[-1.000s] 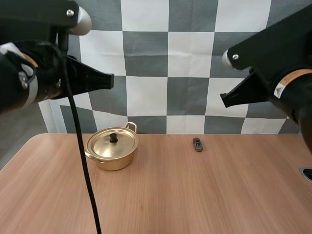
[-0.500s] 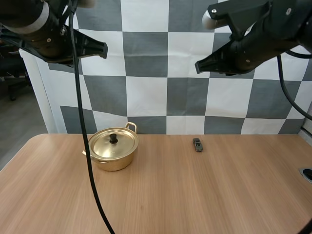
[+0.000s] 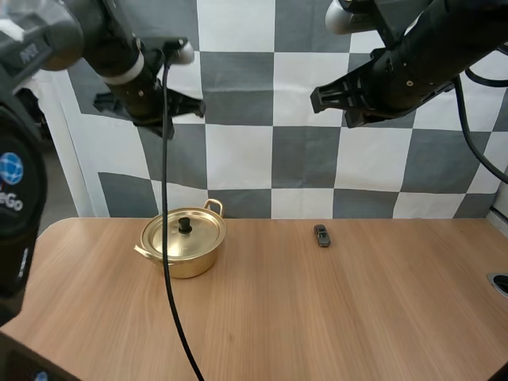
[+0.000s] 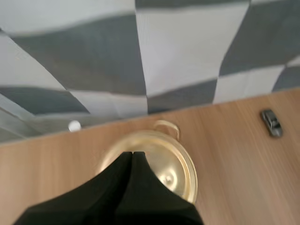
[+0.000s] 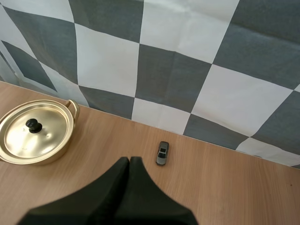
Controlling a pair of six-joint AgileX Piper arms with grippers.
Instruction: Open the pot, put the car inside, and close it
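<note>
From the high view nothing is done yet: the pot (image 3: 184,246) stands on the wooden table (image 3: 317,317) with its lid (image 3: 181,234) on. The car (image 3: 321,235) lies well apart to its right, untouched. Opening, loading and closing are all left, I judge. In the left wrist view my left gripper (image 4: 132,155) is pressed together into one dark wedge, empty, above the pot. In the right wrist view my right gripper (image 5: 129,161) is likewise closed on nothing, over plain wood grain near the car.

A gold pot (image 3: 187,265) is sitting upright on the desk (image 3: 333,317), its lid (image 3: 197,232) on; a small grey car (image 3: 321,235) is lying well apart, rightward.
</note>
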